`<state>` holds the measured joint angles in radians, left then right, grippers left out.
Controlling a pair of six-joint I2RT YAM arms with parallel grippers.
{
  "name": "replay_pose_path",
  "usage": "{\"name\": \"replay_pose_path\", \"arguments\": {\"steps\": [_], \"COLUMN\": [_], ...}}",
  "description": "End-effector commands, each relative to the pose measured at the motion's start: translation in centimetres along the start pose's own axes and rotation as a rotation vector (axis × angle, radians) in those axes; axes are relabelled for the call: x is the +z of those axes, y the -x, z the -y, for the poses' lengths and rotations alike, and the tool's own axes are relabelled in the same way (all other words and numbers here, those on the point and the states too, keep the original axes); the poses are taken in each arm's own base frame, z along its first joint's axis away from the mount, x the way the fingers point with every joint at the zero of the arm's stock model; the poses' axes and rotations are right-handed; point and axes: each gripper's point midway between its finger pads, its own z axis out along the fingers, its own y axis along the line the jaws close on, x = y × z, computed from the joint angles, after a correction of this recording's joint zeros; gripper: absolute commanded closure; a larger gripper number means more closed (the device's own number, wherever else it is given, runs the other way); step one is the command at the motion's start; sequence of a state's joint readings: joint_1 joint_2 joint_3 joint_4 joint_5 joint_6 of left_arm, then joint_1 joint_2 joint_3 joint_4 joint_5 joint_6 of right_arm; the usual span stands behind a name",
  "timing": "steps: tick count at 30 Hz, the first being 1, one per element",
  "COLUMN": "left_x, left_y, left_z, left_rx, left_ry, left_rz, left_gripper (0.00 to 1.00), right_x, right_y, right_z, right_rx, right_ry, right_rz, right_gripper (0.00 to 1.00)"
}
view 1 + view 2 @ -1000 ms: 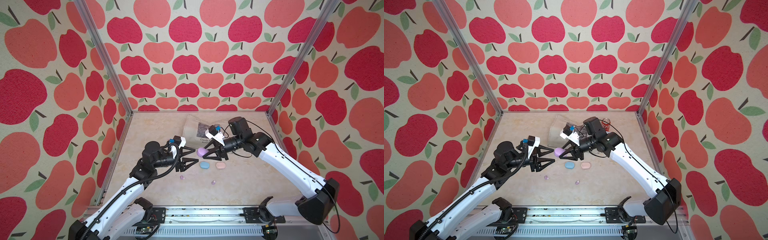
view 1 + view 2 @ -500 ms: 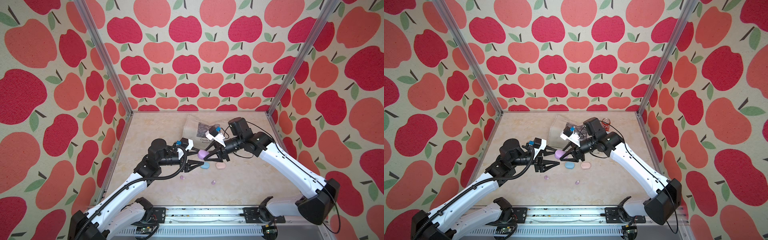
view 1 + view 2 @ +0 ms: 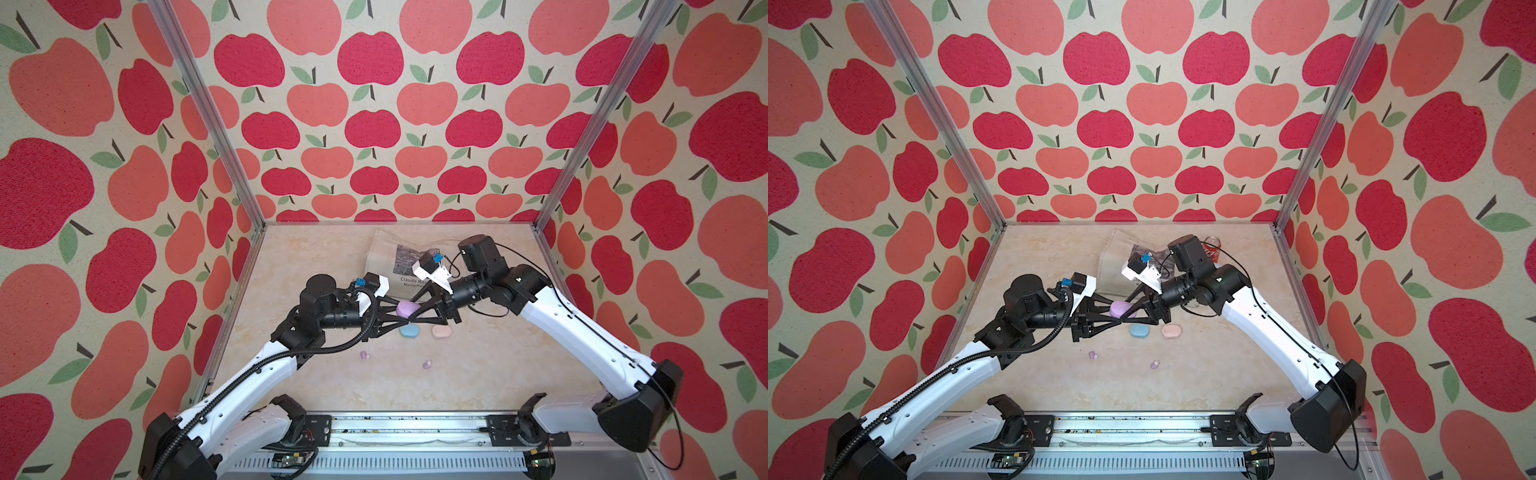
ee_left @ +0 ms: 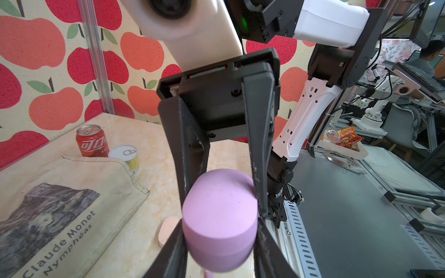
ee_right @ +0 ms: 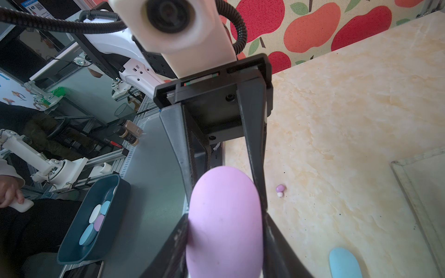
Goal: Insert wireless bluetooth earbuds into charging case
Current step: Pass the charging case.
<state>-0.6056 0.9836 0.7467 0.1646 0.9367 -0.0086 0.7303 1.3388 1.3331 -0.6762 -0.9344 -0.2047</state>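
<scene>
Above counter centre, L to R: left gripper, jaws part-closed, pressing both sides of lilac case, which is lid-shut and held off the surface. Lilac earbud loose on counter, nearer robot base. Blue case flat, partly under the fingertips. Second lilac earbud well apart from the first. Pink case just beside blue. Right gripper, jaws clamped on same lilac case, opp. end. Rear: tote bag, red can, yellow can.
</scene>
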Motion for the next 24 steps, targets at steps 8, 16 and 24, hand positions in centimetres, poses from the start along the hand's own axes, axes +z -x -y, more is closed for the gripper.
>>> {"name": "replay_pose_path", "arguments": {"steps": [8,16,24], "left_x": [0.4,0.2,0.1], "left_y": [1.8,1.5,1.2], "left_z": [0.5,0.4,0.7], "left_rx": [0.044,0.044,0.034], "left_ry": [-0.033,-0.014,-0.016], "left_rz": [0.012,0.008,0.001], "left_gripper": [0.93,0.98,0.99], "right_x": [0.2,-0.5,-1.0], "right_y": [0.1,-0.1,0.0], "right_z": [-0.8,0.5,1.8], "right_rx": [0.016,0.019,0.042], "right_ry": [0.037,-0.039,-0.081], "right_rz": [0.003,0.032,0.077], "right_gripper": [0.62,0.34,0.32]}}
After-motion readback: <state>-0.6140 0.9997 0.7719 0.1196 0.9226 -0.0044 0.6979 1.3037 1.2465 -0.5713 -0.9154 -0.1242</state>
